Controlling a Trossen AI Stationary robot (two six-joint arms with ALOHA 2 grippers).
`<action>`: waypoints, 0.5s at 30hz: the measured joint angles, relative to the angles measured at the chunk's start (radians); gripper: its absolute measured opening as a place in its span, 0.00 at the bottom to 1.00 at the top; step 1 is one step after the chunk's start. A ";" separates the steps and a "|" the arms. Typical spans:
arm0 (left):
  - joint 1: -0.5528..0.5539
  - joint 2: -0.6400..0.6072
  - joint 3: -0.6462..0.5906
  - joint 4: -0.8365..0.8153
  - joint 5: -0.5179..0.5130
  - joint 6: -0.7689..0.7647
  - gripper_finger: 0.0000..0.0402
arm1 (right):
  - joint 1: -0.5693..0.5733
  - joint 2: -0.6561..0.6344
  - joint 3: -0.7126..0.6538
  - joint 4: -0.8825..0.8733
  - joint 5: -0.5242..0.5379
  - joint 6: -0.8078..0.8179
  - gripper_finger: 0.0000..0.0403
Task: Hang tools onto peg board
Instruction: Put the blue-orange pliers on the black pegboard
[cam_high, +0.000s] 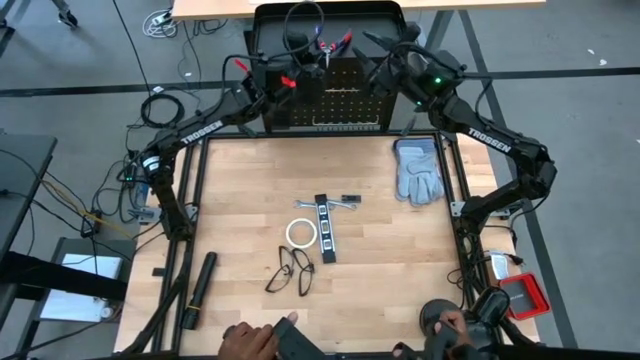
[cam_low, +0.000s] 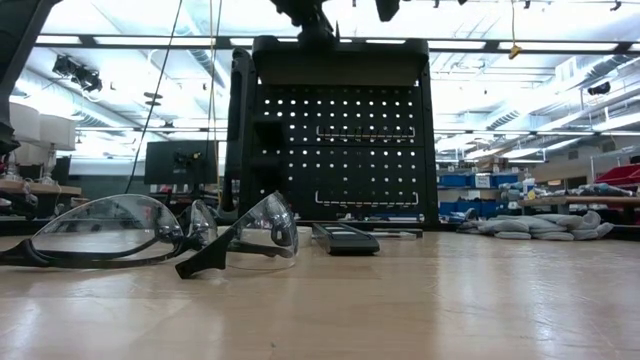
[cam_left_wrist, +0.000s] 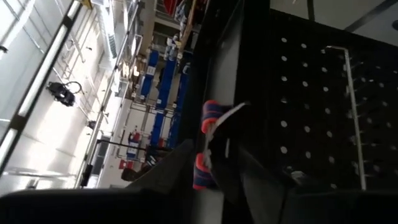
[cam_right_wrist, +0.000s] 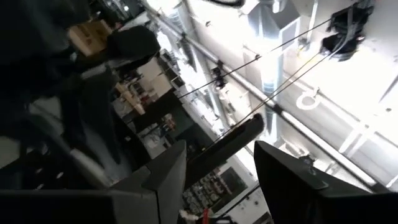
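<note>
Workshop floor: grey concrete with cables surrounds the wooden table (cam_high: 250, 200), which carries the tools not yet hung.
Peg board (cam_high: 335, 95): stands upright at 12 o'clock on the table; the pliers (cam_high: 333, 45) at its hooded top are between the left gripper's fingers.
Work gloves (cam_high: 418, 170): at 2 o'clock, clear of the arms.
Left gripper (cam_high: 283, 82): at the board's top centre, about 12 o'clock; its wrist view shows red-and-blue handles (cam_left_wrist: 208, 143) between the fingers, so it is probably clamped on the pliers, though the view is cramped. A slack grip or a missed peg would drop them behind the board.
Right gripper (cam_high: 385, 52): at the board's top right, 1 o'clock, jaws apart and holding nothing; swinging inward, it could strike the hood.
Glasses (cam_high: 290, 270): one pair at 6 o'clock, lying open.
Black strip (cam_high: 325, 228): centre.
Tape ring (cam_high: 301, 234): just left of it.
Wrench (cam_high: 336, 204): just beyond.
</note>
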 joint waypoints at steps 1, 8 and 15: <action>-0.004 -0.001 0.000 -0.005 -0.003 -0.002 0.33 | 0.000 0.000 0.000 -0.016 0.000 0.000 0.48; -0.041 -0.002 0.000 -0.005 -0.034 0.015 0.34 | 0.000 0.000 0.000 -0.076 0.022 0.015 0.48; -0.078 -0.046 0.000 -0.022 -0.099 0.003 0.34 | 0.000 -0.005 0.000 -0.085 0.045 0.078 0.47</action>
